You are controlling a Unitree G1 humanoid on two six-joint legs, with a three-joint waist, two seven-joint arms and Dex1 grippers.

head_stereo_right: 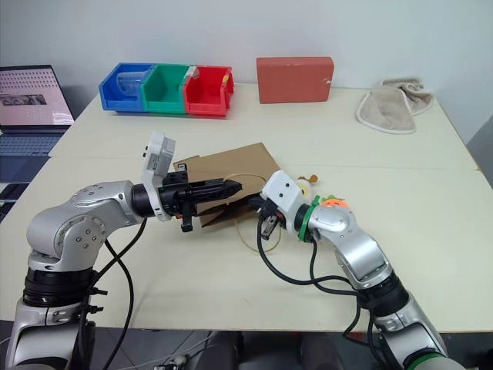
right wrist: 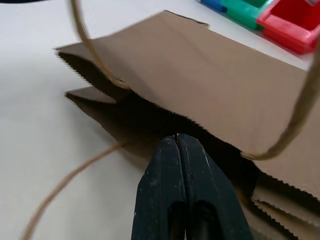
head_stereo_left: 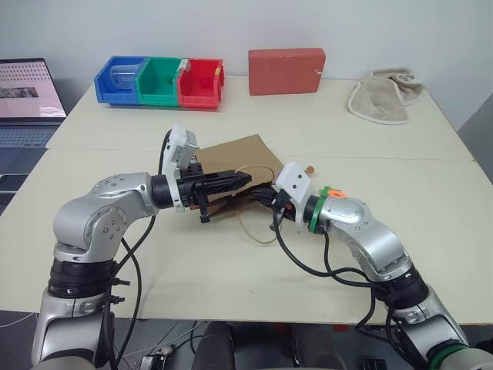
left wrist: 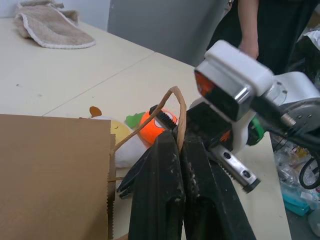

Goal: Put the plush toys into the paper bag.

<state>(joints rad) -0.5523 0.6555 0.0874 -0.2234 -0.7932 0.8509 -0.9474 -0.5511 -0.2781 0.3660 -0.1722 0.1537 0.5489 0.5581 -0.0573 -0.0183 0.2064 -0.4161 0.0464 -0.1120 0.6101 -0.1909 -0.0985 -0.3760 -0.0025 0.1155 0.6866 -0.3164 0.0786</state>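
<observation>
Bag-opening step: left gripper (left wrist: pixel 177 165) clamped on paper bag (head_stereo_left: pixel 239 158) handle (left wrist: pixel 170 102), right gripper (right wrist: pixel 178 145) pinched shut at its mouth; next, widen opening for plush toys (left wrist: pixel 145 127).

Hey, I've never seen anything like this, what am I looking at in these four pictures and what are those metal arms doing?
It is a two-armed humanoid robot at a pale table. Two pictures come from cameras in its head, looking down over the arms; the other two from a camera on each wrist. The left gripper is shut on a thin tan loop handle of the flat brown paper bag. The right gripper is shut at the bag's mouth; whether it pinches the paper, I cannot tell. Beside the bag lie an orange carrot plush toy and a white plush toy with a yellow face. Farther back: three coloured plastic bins, a red rectangular block, a beige towel.
</observation>
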